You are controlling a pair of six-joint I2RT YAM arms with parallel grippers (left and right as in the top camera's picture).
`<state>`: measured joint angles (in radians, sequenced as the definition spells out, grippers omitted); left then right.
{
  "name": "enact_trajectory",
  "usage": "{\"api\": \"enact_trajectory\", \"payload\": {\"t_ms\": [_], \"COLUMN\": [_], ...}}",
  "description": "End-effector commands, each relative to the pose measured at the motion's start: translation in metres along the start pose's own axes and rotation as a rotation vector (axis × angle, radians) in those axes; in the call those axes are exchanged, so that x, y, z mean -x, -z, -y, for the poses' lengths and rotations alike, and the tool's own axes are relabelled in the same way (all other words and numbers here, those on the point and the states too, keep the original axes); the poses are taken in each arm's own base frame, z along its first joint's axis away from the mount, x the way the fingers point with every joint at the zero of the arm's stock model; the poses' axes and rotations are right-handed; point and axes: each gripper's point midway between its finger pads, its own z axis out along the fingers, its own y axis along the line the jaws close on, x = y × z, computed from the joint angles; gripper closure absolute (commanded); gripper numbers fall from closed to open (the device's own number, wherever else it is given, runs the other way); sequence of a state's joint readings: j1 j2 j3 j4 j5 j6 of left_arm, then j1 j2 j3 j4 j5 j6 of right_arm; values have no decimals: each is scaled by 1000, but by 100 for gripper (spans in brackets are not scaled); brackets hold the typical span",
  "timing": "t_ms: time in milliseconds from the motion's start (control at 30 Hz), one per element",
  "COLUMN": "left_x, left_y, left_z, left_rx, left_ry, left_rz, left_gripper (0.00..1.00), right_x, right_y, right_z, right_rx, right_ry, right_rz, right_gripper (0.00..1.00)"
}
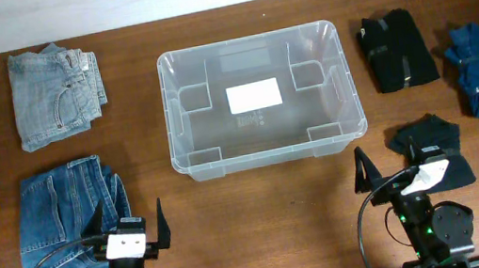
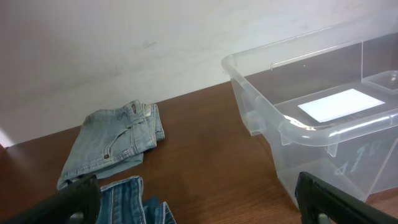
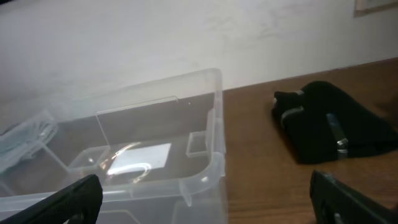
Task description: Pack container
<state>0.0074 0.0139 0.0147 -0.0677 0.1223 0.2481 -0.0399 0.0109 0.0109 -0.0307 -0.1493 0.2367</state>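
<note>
Clear ribbed plastic container (image 1: 267, 156), rounded corners; left claw (image 1: 130, 213), right claw (image 1: 389, 165) wide, empty.

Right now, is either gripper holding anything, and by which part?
Nothing is held: the left gripper and right gripper both stand open, empty.

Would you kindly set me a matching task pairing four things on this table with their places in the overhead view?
Things:
1. container
2. pale folded jeans
3. dark blue jeans
4. black garment with grey trim

Places:
A. far left
B. far side, right of the container
C. middle of the table
D. near left

Pairs: 1-C, 2-A, 3-D, 4-B
</note>
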Motion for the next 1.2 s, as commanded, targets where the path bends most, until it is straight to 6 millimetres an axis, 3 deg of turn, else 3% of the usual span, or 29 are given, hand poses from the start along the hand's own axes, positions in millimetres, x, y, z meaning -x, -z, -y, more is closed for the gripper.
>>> {"api": "enact_trajectory", "payload": {"t_ms": [0, 67, 233, 533, 633, 767, 867, 1167], "left_x": [-2, -2, -2, -2, -2, -2, -2, -2], "left_y": [0, 0, 0, 0, 0, 0, 0, 0], "left_z": [-2, -2, -2, -2, -2, -2, -2, -2], "left_rx": [11, 11, 11, 11, 11, 11, 11, 11], "left_ry": [-15, -15, -15, -15, -15, -15, -15, -15], "left_rz": [-1, -1, -1, -2, -1, -2, -1, -2], "left_gripper": [1, 1, 1, 1, 1, 1, 1, 1], "right_x": [10, 28, 68, 73, 98, 145, 165, 218], "right_y": [2, 7, 18, 21, 27, 37, 34, -15], "right_z": [-23, -41, -53, -59, -57, -44, -29, 28], "right_rx": [133, 226, 289, 315, 279, 127, -26, -426], "right_ry": [7, 27, -31, -20, -18, 7, 81, 228], "right_rz": [37, 109, 265, 282, 343, 397, 306, -132], "right_gripper": [2, 2, 2, 2, 2, 2, 2, 2]}}
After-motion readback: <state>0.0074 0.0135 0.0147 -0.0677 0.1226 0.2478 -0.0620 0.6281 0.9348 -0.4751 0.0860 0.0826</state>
